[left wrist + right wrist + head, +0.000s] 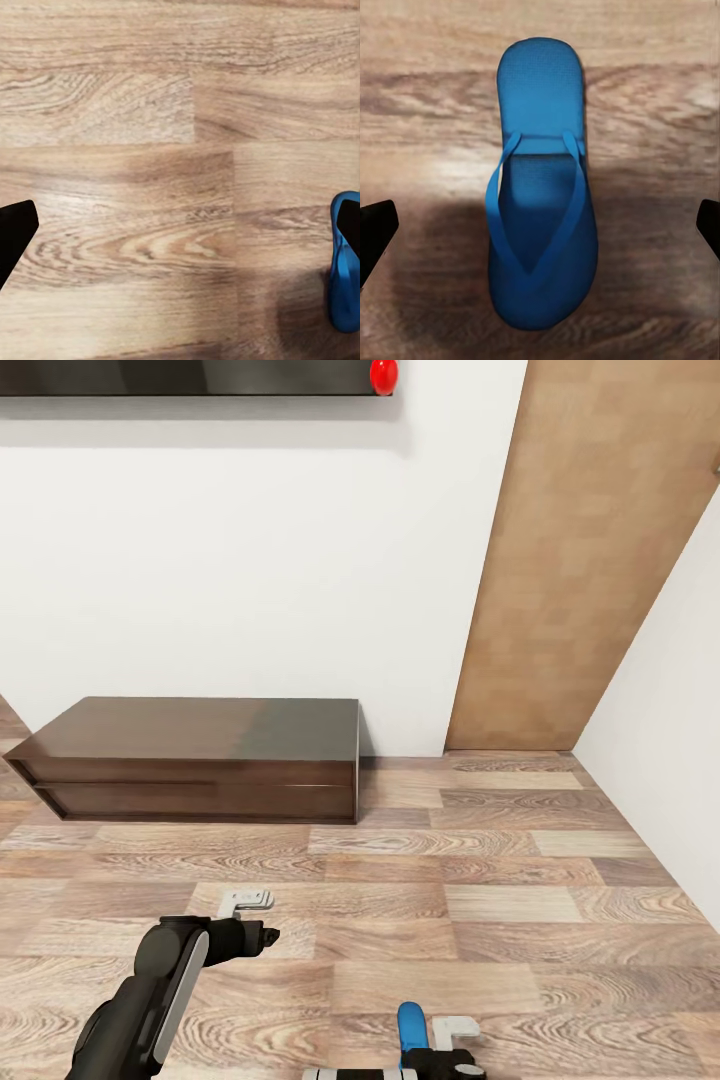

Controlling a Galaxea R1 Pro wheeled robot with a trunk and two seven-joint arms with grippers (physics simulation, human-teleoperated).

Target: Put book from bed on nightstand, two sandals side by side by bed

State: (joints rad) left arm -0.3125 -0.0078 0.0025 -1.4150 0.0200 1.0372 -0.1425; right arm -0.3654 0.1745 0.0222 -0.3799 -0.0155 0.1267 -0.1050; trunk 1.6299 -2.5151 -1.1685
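Observation:
A bright blue sandal [540, 112] lies flat on the wood-plank floor, straps up. My right gripper [540, 225] hangs open above it, one dark fingertip on each side and neither touching it. In the head view this sandal [411, 1023] peeks out beside the right gripper [432, 1040] at the bottom edge. My left gripper [250, 905] is open over bare floor to the left. In the left wrist view a blue sandal [345, 274] lies next to one fingertip [15, 232]'s opposite; I cannot tell whether it is the same one. The book, the bed and the nightstand are out of view.
A long low dark TV cabinet [200, 755] stands against the white wall ahead on the left. A wooden door [560, 580] is at the back right, and a white wall [670, 760] closes the right side. Plank floor [450, 860] stretches between.

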